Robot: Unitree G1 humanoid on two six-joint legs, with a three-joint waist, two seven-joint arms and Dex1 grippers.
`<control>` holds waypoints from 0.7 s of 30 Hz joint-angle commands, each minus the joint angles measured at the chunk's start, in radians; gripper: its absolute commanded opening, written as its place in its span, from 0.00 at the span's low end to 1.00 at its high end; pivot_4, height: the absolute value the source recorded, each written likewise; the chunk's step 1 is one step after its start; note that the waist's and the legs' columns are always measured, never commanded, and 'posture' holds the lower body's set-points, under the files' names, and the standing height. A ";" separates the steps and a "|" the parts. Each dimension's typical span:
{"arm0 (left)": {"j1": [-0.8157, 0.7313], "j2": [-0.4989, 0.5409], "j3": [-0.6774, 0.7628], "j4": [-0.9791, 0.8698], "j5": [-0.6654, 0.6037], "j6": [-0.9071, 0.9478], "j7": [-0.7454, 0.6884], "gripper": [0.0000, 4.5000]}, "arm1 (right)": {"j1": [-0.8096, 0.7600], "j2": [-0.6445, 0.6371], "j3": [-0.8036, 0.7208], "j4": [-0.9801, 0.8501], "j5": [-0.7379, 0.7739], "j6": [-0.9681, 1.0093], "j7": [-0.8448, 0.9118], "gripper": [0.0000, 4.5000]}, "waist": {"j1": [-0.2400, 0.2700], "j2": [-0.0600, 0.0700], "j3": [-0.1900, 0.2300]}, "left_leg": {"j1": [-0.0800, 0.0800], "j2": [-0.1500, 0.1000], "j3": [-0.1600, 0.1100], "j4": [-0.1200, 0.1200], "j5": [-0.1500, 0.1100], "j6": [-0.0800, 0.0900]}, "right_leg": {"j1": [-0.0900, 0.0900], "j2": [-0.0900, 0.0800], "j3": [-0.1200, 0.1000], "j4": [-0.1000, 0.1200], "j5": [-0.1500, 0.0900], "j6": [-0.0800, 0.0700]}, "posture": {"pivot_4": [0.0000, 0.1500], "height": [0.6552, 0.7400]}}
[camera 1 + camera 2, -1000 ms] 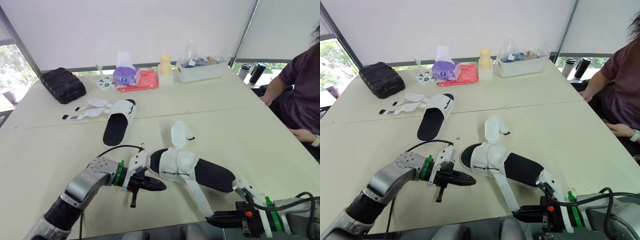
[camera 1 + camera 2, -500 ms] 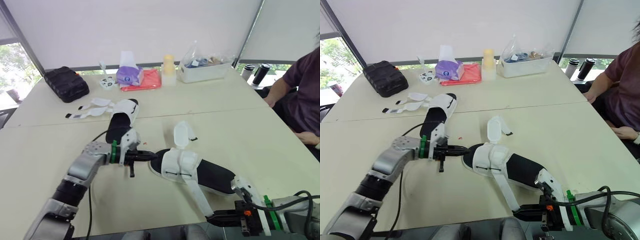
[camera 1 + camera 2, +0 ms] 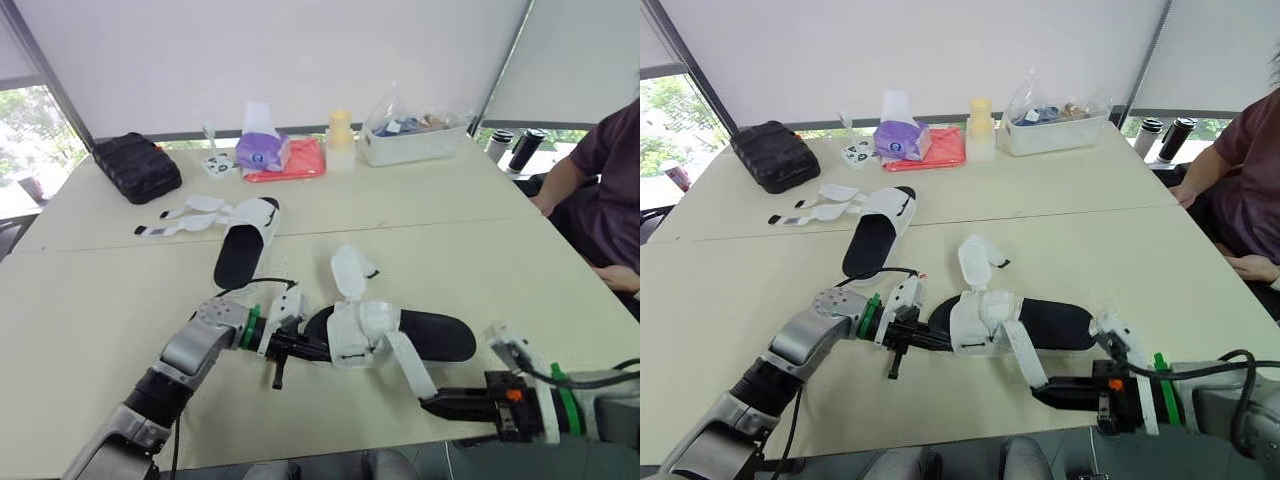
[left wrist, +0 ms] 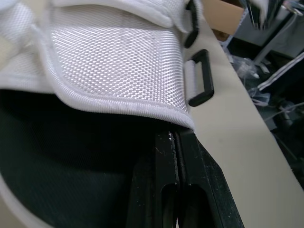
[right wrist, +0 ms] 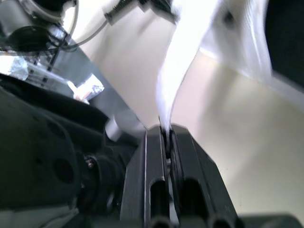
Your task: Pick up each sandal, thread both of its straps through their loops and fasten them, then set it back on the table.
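Head view: sandal [image 3: 440, 335] lies mid-table, left gripper [image 3: 320, 349] closed on its upper, right gripper [image 3: 427, 405] closed on strap [image 3: 410, 365] near table [image 3: 480, 250] front edge; open room behind | Left wrist: loop [image 4: 202, 78] unthreaded; upper may slip out | Right wrist: strap thinly pinched, hard tug could free it

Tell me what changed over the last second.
The left gripper swung forward to the toe of the near sandal and now sits shut at the front edge of its upper. The sandal turned, its heel swinging away from the robot. The right gripper stays shut on the strap end, and the far sandal hasn't moved.
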 commanded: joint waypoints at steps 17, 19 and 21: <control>-0.011 -0.047 -0.046 0.114 0.122 -0.130 0.079 0.00 | 0.175 -0.177 -0.101 -0.282 0.045 0.014 0.117 0.01 | 0.004 -0.001 -0.001 | 0.000 -0.001 0.000 0.002 0.000 0.000 | 0.002 -0.001 -0.001 0.000 0.000 0.001 | 1.00 1.00; -0.010 -0.050 -0.048 0.118 0.117 -0.131 0.068 0.00 | 0.162 -0.155 -0.091 -0.248 0.042 -0.009 0.098 0.01 | 0.002 -0.001 -0.001 | 0.001 -0.001 0.000 0.003 0.000 0.000 | 0.003 -0.001 -0.001 0.000 0.001 0.002 | 1.00 1.00; -0.008 -0.052 -0.049 0.119 0.115 -0.132 0.065 0.00 | 0.121 -0.136 -0.078 -0.217 0.059 -0.020 0.073 0.01 | 0.001 -0.001 -0.001 | 0.000 0.000 0.000 0.006 0.000 0.001 | 0.004 0.000 -0.001 0.000 0.001 0.003 | 1.00 1.00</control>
